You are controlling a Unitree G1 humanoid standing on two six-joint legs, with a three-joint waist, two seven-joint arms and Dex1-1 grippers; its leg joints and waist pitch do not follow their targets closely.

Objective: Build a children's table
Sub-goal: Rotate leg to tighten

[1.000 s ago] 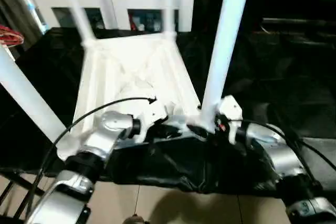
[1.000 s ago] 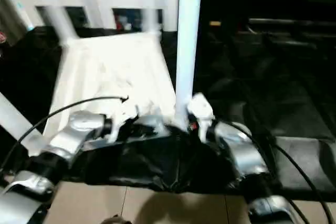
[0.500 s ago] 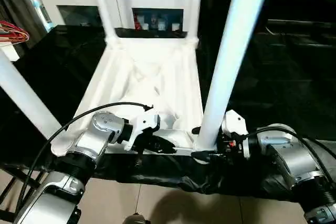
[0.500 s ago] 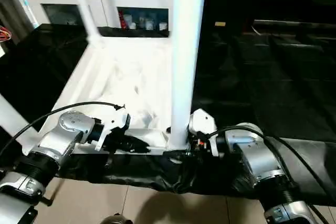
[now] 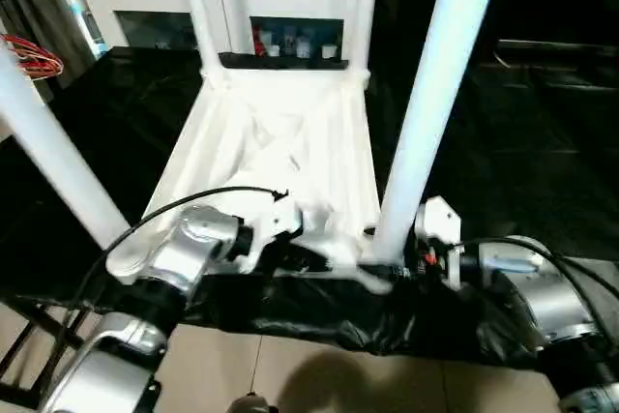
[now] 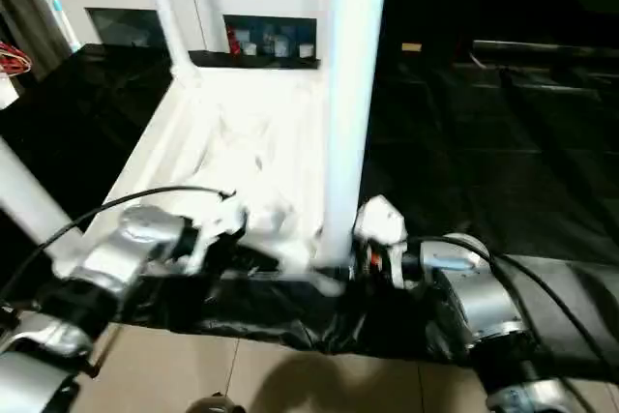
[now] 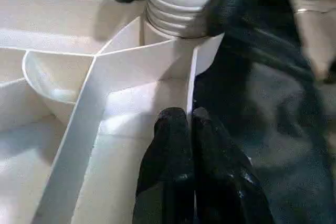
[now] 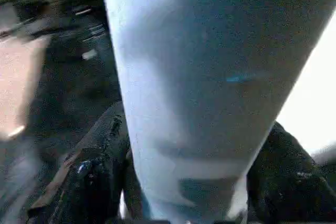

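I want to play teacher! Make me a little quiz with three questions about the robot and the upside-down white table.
1. True or false: the left gripper has its fingers pressed together.
2. How many legs stand up from the tabletop? A) two B) three C) four
3. Fill in: the right gripper has its fingers on either side of the near right ____.

Key: 1 true. 2 C. 3 leg.
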